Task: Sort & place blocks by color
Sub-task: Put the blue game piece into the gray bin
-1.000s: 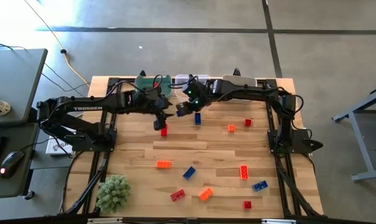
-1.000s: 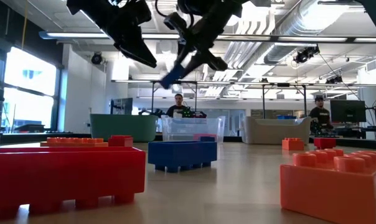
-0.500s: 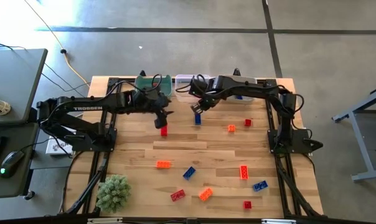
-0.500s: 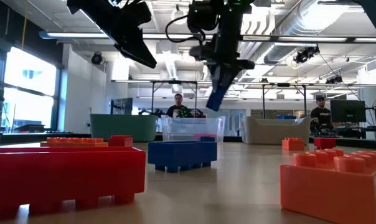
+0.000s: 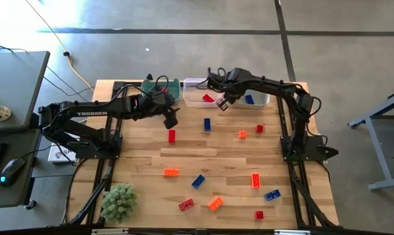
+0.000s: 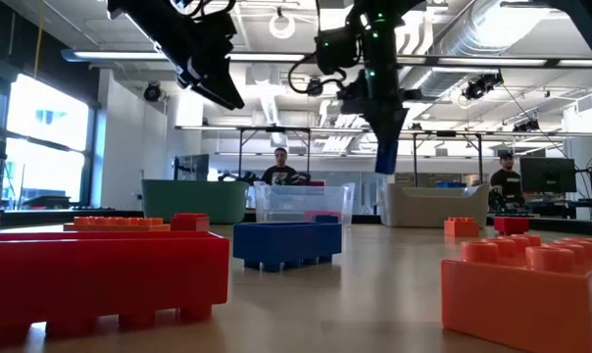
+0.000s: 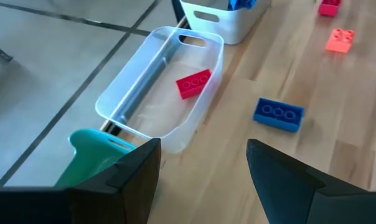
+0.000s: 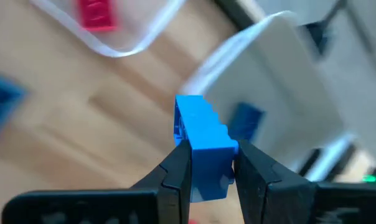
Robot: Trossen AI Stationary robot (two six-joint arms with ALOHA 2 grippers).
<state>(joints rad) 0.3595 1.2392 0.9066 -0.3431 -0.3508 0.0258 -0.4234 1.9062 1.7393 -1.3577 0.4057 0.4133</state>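
My right gripper point(image 8: 210, 150) is shut on a blue block point(image 8: 202, 127) and hangs in the air at the near edge of the white bin point(image 5: 257, 99), which has a blue block point(image 8: 244, 118) inside. The clear bin point(image 5: 196, 96) beside it holds a red block point(image 5: 208, 98). My left gripper point(image 7: 203, 177) is open and empty above the table, near the teal bin point(image 5: 162, 87). Red, orange and blue blocks lie flat on the table, among them a blue one point(image 5: 207, 124) and a red one point(image 5: 171, 136). My right gripper pinches the blue block between its two fingers point(image 8: 177, 163) by its two long sides point(image 8: 194, 149). The fingers come from above, pointing down. The block is lifted clear and sticks out beyond the fingertips, hanging nearly upright below them point(image 6: 385, 157).
Three bins stand in a row along the table's far edge. A green spiky ball point(image 5: 119, 201) sits at the near left corner. Several blocks are scattered over the near half, such as an orange one point(image 5: 171, 172) and a blue one point(image 5: 272, 194). People show in the room beyond the table.
My right gripper has carried the blue block from beside my left gripper toward the table's right and far edge, up to the white bin. It has turned on the way, so the block now hangs nearly upright instead of slanting.
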